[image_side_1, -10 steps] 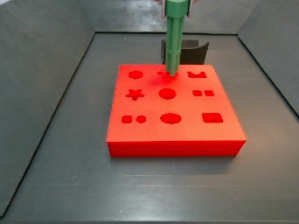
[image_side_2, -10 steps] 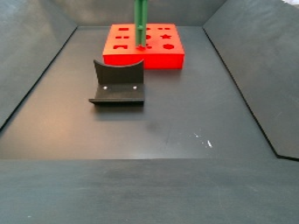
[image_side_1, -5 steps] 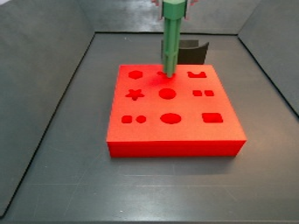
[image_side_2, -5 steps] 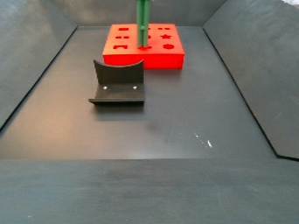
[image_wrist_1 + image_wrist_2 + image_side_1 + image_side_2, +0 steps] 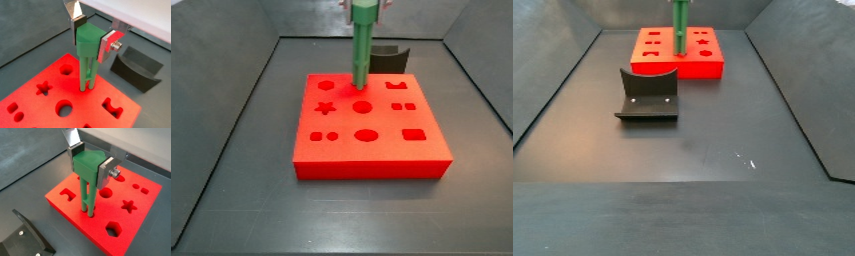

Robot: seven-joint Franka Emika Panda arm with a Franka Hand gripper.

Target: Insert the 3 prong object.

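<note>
Both wrist views sit close, looking down past the gripper (image 5: 93,37) (image 5: 89,164) onto the red plastic block with shaped holes (image 5: 40,107) (image 5: 140,223). One side view looks down near the block (image 5: 372,150); one looks from far across the dark floor (image 5: 687,150), block (image 5: 680,66) at back

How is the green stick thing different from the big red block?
The 3 prong object is bright green, thin and stands upright; the red block is red, wide and lies flat on the floor. The hand grips the green piece's top, prongs down onto the block; nothing holds the block, which has shaped holes. Both look like smooth plastic.
</note>
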